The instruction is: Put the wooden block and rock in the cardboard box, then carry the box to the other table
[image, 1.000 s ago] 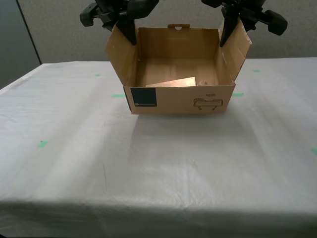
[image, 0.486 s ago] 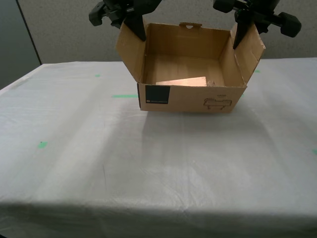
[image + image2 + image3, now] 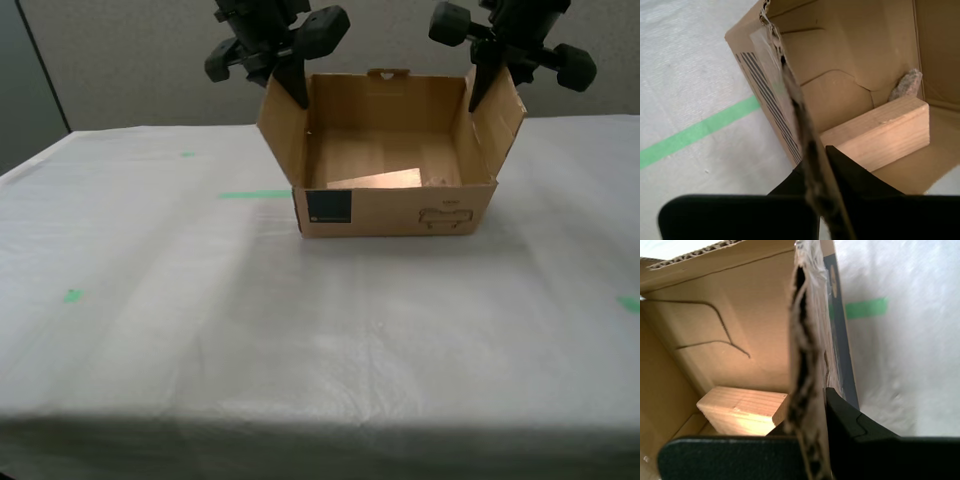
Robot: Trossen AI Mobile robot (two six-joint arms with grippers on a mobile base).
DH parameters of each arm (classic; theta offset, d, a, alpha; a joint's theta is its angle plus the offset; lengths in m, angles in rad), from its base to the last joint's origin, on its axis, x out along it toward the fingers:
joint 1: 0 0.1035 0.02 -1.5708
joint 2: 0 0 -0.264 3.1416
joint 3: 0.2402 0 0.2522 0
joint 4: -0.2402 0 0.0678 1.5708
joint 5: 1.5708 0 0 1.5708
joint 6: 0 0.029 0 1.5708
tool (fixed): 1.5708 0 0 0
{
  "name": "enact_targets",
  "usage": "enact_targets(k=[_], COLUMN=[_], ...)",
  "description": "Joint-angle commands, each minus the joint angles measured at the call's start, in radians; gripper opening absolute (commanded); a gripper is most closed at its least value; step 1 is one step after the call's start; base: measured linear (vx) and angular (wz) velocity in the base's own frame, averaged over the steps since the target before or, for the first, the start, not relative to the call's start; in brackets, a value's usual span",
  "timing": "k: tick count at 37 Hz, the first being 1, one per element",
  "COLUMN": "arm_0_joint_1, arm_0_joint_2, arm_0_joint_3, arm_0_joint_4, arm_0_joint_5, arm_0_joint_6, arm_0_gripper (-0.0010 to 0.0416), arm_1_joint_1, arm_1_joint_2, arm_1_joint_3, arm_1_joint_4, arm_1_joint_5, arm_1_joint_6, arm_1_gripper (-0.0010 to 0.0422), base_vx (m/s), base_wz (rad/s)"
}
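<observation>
Cardboard box (image 3: pixel 397 190) side flaps pinched by both end effectors.

My first gripper (image 3: pixel 807 440) and my second gripper (image 3: pixel 815 200) both have jaws clamped.

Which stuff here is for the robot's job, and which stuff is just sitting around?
For the job: the cardboard box, the wooden block and the rock inside it, the table with the whitish cover, my first hand and my second hand, both pinching box flaps.

Just around: green tape marks on the cover.
</observation>
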Motion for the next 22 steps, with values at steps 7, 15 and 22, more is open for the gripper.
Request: enact_targets(k=[7,15,22], arm_0_joint_1=[0.002,0.003,0.003], arm_0_joint_2=[0.106,0.17,0.167], arm_0_joint_3=[0.164,0.301,0.309], arm_0_joint_4=[-0.099,-0.233,-0.227], arm_0_joint_5=[-0.05,-0.05,-0.049], arm_0_joint_6=[-0.002,-0.034,-0.052], arm_0_gripper=[-0.0001,0.0,0.0], arm_1_joint_1=[-0.001,0.002,0.004], arm_1_joint_2=[0.093,0.088,0.088], arm_1_joint_3=[0.125,0.124,0.124], arm_1_joint_4=[-0.097,-0.093,-0.091], arm_1_joint_5=[-0.002,-0.034,-0.043], arm_1_joint_6=[-0.024,-0.016,-0.018], arm_1_gripper=[-0.0001,0.0,0.0], base_vx=[-0.002,0.0,-0.002], base_wz=[-0.078,0.0,-0.13])
